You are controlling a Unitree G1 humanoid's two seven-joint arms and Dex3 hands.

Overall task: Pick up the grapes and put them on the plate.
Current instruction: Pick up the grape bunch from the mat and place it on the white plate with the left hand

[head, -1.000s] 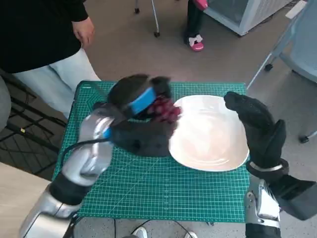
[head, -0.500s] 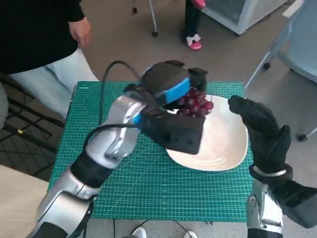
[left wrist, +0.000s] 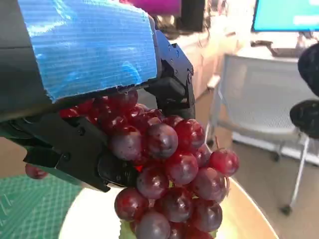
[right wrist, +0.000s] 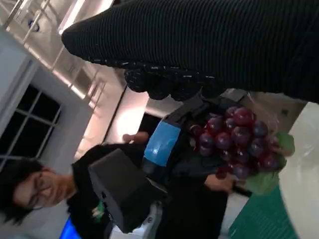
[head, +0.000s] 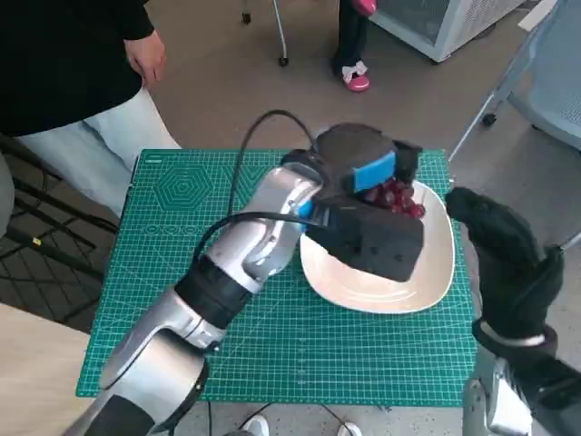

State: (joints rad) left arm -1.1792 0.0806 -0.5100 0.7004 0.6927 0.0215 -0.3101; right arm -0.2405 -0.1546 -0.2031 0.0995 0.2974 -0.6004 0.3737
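My left hand grips a bunch of dark red grapes and holds it over the far right part of the white plate. The left wrist view shows the grapes hanging from my black fingers just above the plate. Whether the bunch touches the plate I cannot tell. My gloved right hand hovers beside the plate's right rim, fingers spread, holding nothing. In the right wrist view the grapes and the blue-taped left hand appear beneath the glove.
The plate sits on a green cutting mat that covers the small table. A person in a black top and pale trousers stands at the far left corner; another person's pink shoe is beyond the table. Chair legs stand to the right.
My left arm has carried the grapes rightward from the plate's left rim to its far right side. The right hand has drawn back to the right and nearer me.
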